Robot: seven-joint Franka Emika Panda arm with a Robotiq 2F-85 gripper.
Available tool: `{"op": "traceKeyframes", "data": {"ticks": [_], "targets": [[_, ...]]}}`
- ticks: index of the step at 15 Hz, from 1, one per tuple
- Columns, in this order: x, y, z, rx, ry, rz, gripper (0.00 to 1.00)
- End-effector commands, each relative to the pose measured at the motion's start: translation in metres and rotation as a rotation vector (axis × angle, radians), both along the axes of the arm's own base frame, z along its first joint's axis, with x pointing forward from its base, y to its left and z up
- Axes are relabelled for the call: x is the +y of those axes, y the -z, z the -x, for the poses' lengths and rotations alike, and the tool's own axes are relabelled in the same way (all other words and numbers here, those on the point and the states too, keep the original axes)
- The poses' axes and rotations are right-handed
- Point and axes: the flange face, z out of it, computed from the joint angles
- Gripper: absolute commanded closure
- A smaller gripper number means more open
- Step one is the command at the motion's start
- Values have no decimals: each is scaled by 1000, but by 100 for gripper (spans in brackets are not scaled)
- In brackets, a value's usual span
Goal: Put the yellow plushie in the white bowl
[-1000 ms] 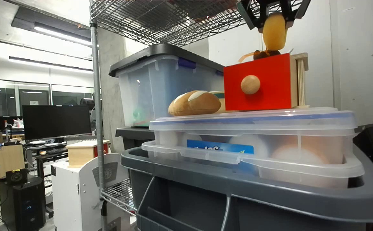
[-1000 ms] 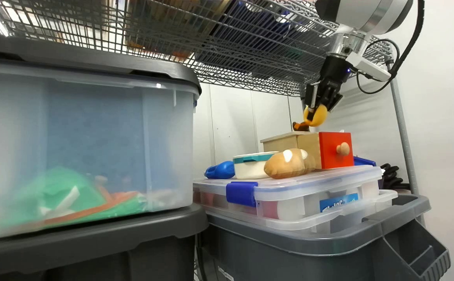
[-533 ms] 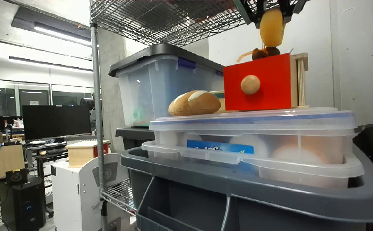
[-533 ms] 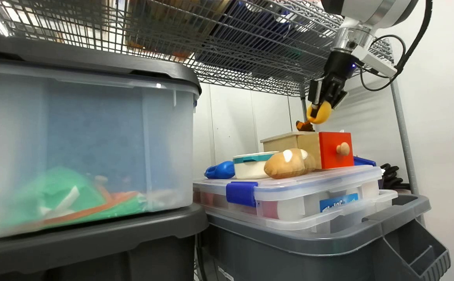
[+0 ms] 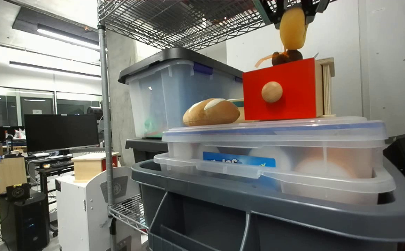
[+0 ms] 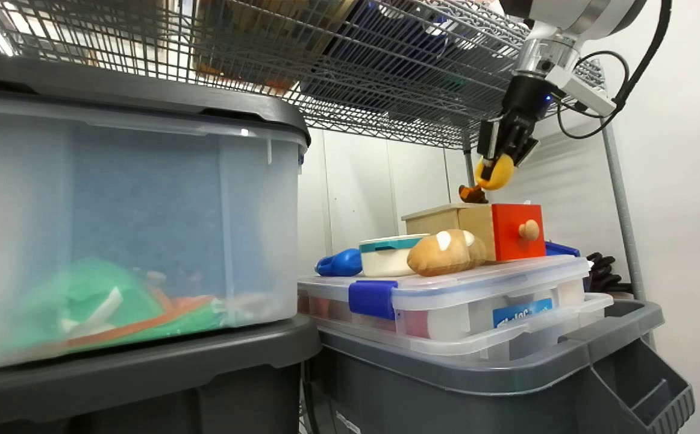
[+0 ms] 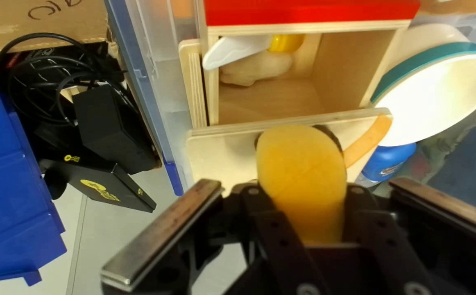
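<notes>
Closest to me is a grey tote [image 5: 223, 194], and on it rests a clear lidded box [image 5: 275, 137]. A tan, bread-like lump [image 5: 211, 112] lies on the lid, just beside a wooden box [image 6: 437, 223] with a red front [image 5: 293, 101] and a round pale knob [image 5: 272, 92]. Tucked behind the lump is the white bowl [image 7: 434, 98], a teal band [image 6: 389, 243] about its rim; seen from the wrist, it stands by the side of the wooden box, with a blue bottle [image 7: 389, 162] near it. The wooden box has a compartment [image 7: 270, 98] open at the top, where a white-and-yellow piece [image 7: 240, 48] lies beside a pale lump [image 7: 258, 67]. Above the wooden box hangs the gripper [image 5: 293, 21], its fingers [image 7: 275, 227] pinching the yellow plushie [image 5: 293, 33] from both sides. So the plushie is held up over that box, off to one side of the bowl. Dark brown bits [image 5: 295, 55] and an orange strip [image 7: 367, 141] dangle under it; whether they brush the box's top I can't rightly say from here. Further back rises a tall clear bin [image 5: 188, 94] with a dark lid [image 5: 178, 54], a wire shelf [image 5: 174, 21] runs overhead, and away across the room I see a white cabinet [image 5: 71, 212] and a black monitor [image 5: 62, 132].
</notes>
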Motion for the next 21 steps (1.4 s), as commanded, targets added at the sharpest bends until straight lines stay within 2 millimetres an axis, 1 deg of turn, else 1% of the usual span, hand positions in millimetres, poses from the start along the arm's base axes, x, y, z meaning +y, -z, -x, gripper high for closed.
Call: {"op": "traceKeyframes", "data": {"ticks": [1, 8, 12, 21], "targets": [[-1, 2, 11, 31, -8, 4, 94], [-4, 7, 18, 52, -3, 12, 94], [-3, 11, 21, 74, -13, 20, 94], [3, 16, 21, 111, -37, 9, 94]]}}
